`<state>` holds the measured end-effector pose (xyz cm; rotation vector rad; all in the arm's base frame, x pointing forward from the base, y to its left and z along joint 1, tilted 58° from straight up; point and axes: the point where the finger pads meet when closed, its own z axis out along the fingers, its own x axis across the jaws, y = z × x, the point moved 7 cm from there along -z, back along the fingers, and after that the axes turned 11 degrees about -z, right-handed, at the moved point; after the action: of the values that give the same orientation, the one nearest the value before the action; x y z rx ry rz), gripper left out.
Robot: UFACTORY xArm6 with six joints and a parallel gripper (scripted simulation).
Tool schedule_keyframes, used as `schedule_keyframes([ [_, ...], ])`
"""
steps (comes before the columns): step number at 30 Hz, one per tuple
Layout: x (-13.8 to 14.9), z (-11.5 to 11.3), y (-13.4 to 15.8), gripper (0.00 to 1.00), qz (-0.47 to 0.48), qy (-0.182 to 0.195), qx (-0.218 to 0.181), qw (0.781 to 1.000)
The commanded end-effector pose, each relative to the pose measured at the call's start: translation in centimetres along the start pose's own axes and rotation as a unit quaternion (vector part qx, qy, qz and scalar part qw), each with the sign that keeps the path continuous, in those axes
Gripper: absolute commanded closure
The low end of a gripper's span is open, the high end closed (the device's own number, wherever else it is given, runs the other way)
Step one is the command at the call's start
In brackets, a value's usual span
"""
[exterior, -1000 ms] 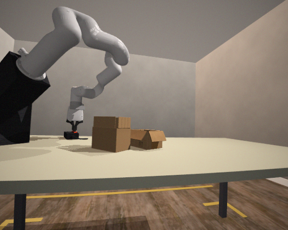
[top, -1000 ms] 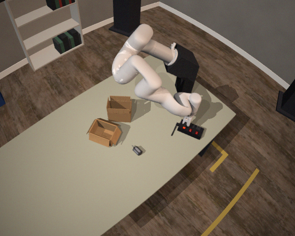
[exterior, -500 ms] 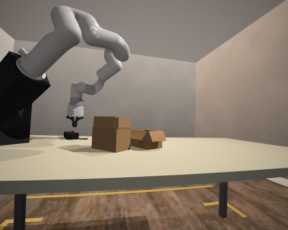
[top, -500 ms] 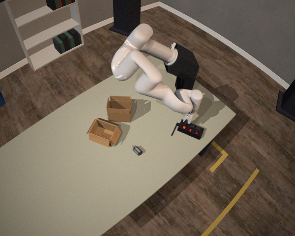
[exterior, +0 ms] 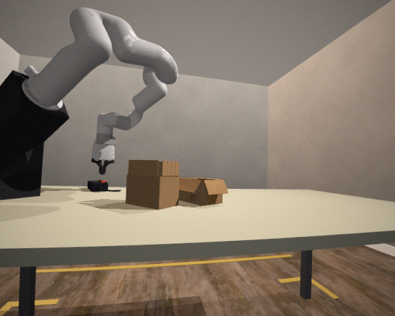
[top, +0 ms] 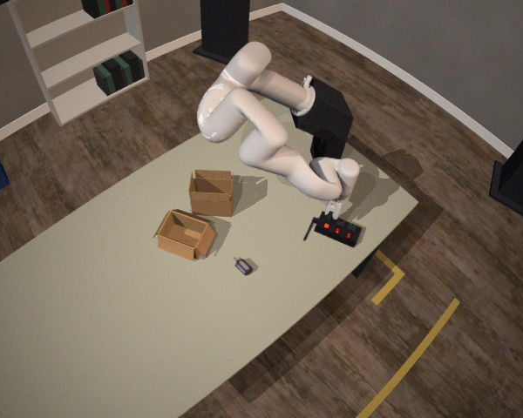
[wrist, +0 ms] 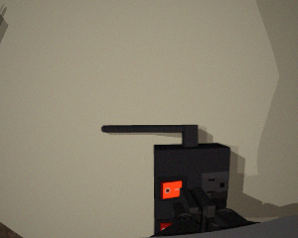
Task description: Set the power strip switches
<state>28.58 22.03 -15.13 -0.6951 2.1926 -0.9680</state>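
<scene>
The black power strip (top: 340,232) lies right way up near the table's right edge, its short cable (top: 308,228) pointing left. It has three red switches in a row. The switch nearest the cable (top: 325,225) glows bright orange-red; the middle switch (top: 337,230) and the far switch (top: 348,234) look darker red. My gripper (top: 333,211) is shut and empty, pointing straight down a little above the strip (exterior: 97,185), as the side view (exterior: 102,168) shows. In the wrist view the fingers (wrist: 199,208) hang over the strip (wrist: 192,178) beside the bright switch (wrist: 171,189); the other switches are mostly hidden.
Two open cardboard boxes (top: 211,192) (top: 185,233) stand left of the strip. A small grey plug-like object (top: 243,266) lies in front of them. The table's edge runs close in front and to the right of the strip. The black robot base (top: 327,118) stands at the back.
</scene>
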Motion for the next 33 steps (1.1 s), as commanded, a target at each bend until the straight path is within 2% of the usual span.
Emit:
schedule_keyframes([
  [1,-0.1,-0.1,0.0,1.00,0.000,-0.001,-0.001,1.000],
  [4,-0.1,-0.2,0.4,1.00,0.000,-0.001,-0.001,1.000],
  [10,-0.9,-1.5,4.4,1.00,0.000,-0.001,-0.001,1.000],
  [33,-0.9,-1.5,4.5,1.00,0.000,-0.001,-0.001,1.000],
])
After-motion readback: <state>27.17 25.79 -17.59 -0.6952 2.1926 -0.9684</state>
